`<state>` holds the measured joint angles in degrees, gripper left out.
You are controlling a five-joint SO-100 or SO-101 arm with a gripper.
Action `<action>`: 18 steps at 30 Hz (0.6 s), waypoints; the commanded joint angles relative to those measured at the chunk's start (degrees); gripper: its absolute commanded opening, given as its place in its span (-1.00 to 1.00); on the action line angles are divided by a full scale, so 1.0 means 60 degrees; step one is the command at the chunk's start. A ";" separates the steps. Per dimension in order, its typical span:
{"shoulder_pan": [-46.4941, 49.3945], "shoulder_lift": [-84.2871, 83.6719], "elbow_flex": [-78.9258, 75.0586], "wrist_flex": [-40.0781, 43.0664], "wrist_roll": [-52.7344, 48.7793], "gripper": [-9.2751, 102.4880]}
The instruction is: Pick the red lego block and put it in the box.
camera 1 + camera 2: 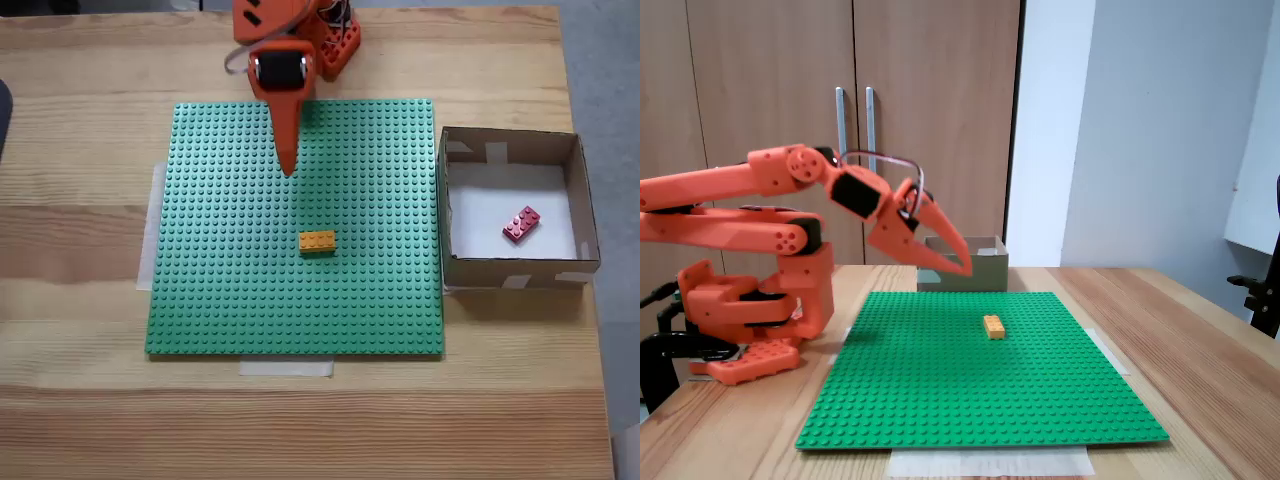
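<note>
An orange arm (760,215) is seen folded back over its base (740,310), w/ the upper links lying nearly level and the wrist bent down-fwd toward the green baseplate (980,370). In the top-down fixed view the arm comes in from the top edge, and its gripper (288,170) tapers to a point above the far part of the baseplate (295,225), near the middle of its width. In the side fixed view the gripper (962,266) is held clear above the baseplate, tilted downward at an angle. The fingers are seen pressed together into one narrow tip, w/ nothing between them.

The red brick (521,224) is lying on the white floor of the box (510,265), studs up, turned diagonally, toward the side away from the baseplate. The box sits just beside the baseplate's right edge in the top-down view; in the side view the box (985,262) is beyond the baseplate's far edge, partly hidden by the gripper.

An orange-yellow brick (317,241) rests on the baseplate, approx. centre, apart from the gripper. It is also seen in the side view (993,326).

The baseplate lies on a wood table (80,400).
</note>
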<state>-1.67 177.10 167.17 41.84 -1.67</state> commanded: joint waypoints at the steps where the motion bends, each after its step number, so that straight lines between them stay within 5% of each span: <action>1: 0.0073 0.0527 0.0366 0.0029 -0.0044 -0.85; 18: 0.0161 0.1641 0.2300 0.0249 -0.0396 -0.85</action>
<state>-0.88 186.33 179.74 44.21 -3.78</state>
